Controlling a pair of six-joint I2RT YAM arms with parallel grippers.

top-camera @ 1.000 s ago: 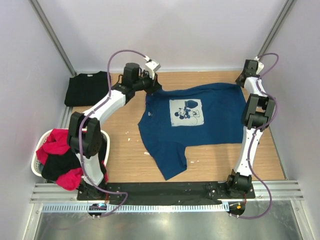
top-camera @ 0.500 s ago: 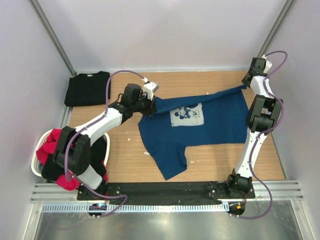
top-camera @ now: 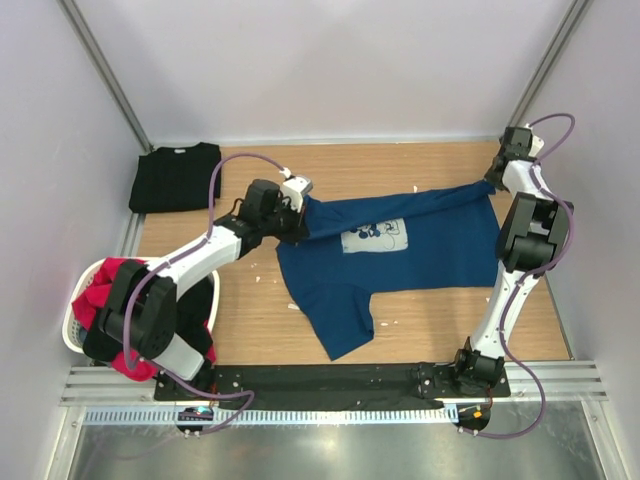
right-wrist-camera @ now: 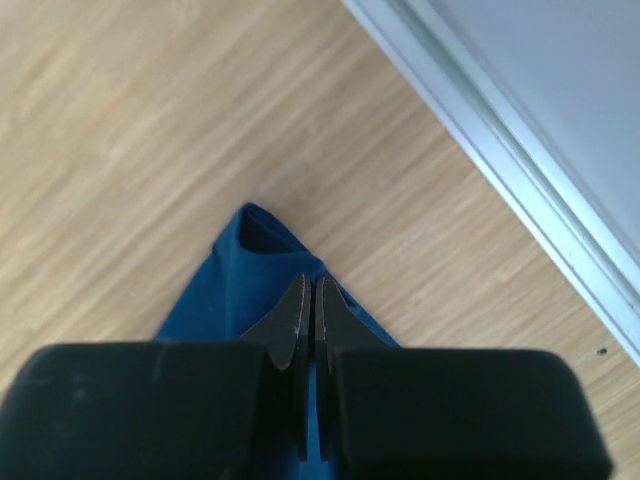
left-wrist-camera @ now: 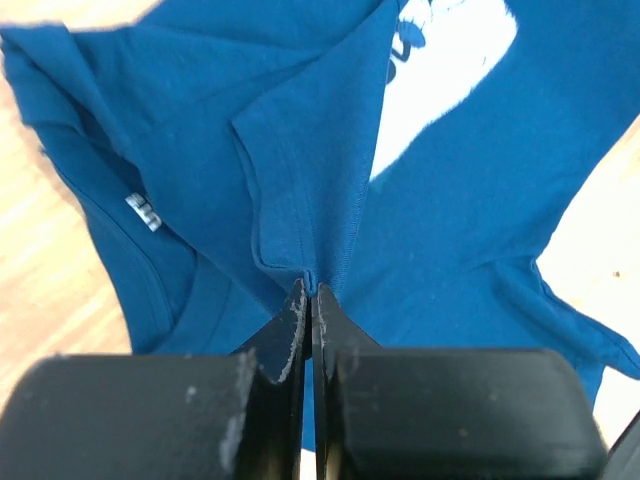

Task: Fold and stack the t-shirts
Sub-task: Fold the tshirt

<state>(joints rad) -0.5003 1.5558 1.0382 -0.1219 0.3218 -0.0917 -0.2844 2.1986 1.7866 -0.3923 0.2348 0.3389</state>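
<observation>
The navy blue t-shirt [top-camera: 400, 265] lies spread on the wooden table, and its far edge is lifted and pulled over toward the near side. That fold partly covers the pale mouse print [top-camera: 373, 236]. My left gripper [top-camera: 300, 214] is shut on the fold's left end; the left wrist view shows its tips [left-wrist-camera: 309, 290] pinching blue cloth [left-wrist-camera: 450, 230]. At the shirt's far right corner my right gripper [top-camera: 493, 180] is shut on the cloth; its tips [right-wrist-camera: 309, 285] clamp a blue corner [right-wrist-camera: 235, 290]. A folded black t-shirt [top-camera: 175, 177] lies at the back left.
A white basket [top-camera: 70, 325] at the near left holds red and black t-shirts [top-camera: 118, 300]. A metal rail [right-wrist-camera: 520, 190] and the walls close in the table's far right. Bare wood [top-camera: 250, 310] shows to the left of the blue shirt.
My left gripper has drawn the shirt's far edge toward the near side, folding it over the top of the print. The right gripper has shifted slightly, still holding its corner.
</observation>
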